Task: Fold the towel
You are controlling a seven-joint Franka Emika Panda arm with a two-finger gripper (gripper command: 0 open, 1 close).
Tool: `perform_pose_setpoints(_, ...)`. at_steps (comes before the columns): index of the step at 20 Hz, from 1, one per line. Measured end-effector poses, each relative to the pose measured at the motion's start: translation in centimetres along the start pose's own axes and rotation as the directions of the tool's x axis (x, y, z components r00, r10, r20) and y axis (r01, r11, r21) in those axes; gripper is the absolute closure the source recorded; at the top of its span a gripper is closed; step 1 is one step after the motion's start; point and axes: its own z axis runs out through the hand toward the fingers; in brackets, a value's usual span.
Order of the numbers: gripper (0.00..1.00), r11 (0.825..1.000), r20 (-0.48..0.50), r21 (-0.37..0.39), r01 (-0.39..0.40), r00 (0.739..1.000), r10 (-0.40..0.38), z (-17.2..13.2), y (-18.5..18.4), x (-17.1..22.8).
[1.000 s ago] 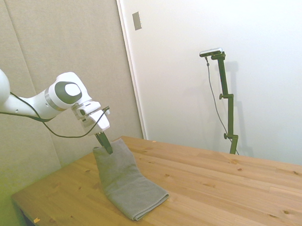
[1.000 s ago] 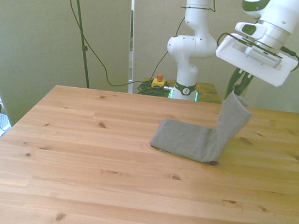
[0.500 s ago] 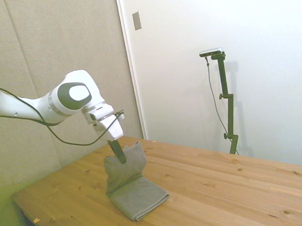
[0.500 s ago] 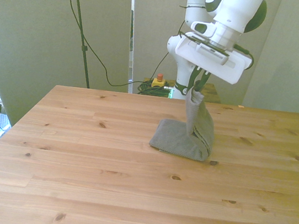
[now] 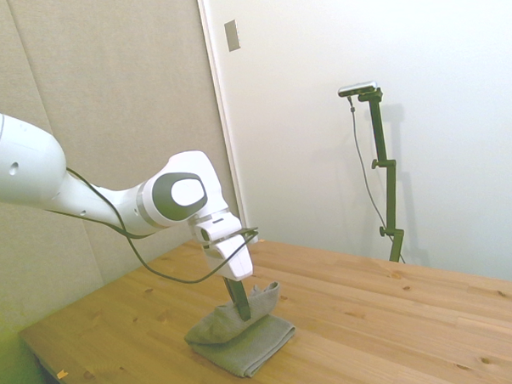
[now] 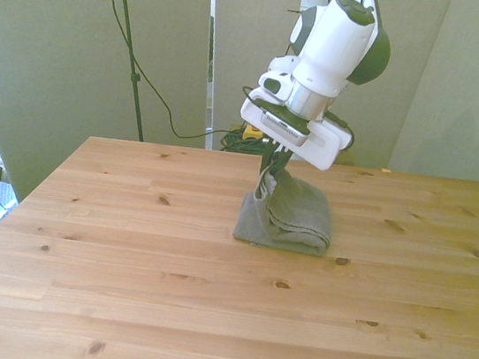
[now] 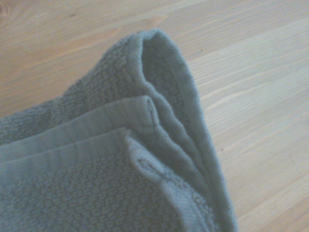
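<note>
The grey towel (image 6: 292, 218) lies doubled over on the wooden table (image 6: 161, 293), its upper layer draped back across the lower one. In the side view the towel (image 5: 245, 339) shows a raised end held a little above the pile. My gripper (image 5: 241, 308) is shut on that raised end, low over the towel's edge at the front view's left, where the gripper (image 6: 268, 171) pinches the cloth. The wrist view fills with the towel's layered hems (image 7: 145, 145) over the wood.
A pale wall and door frame (image 5: 223, 117) stand behind the table in the side view. Cables and a yellow box with a red button (image 6: 254, 130) sit behind the table's far edge in the front view.
The gripper has carried the towel's held end across toward the front view's left and down. The standing flap has come over onto the lower layer.
</note>
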Motion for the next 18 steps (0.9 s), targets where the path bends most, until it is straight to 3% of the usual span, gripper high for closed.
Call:
perform_pose_setpoints(6,0.00,1.000,-0.002,0.003,0.006,1.000,-0.006,0.0,-0.6,0.2)
perform_pose_setpoints(9,0.00,0.999,-0.011,0.038,0.024,1.000,-0.024,-2.0,0.1,0.4)
perform_pose_setpoints(11,0.00,0.992,0.026,0.092,0.086,0.996,-0.089,-4.1,1.3,-0.6)
perform_pose_setpoints(15,0.00,0.956,0.113,0.162,0.245,0.958,-0.265,-6.1,5.5,-5.3)
perform_pose_setpoints(18,0.00,0.907,0.157,0.180,0.381,0.899,-0.409,-6.3,9.4,-9.4)
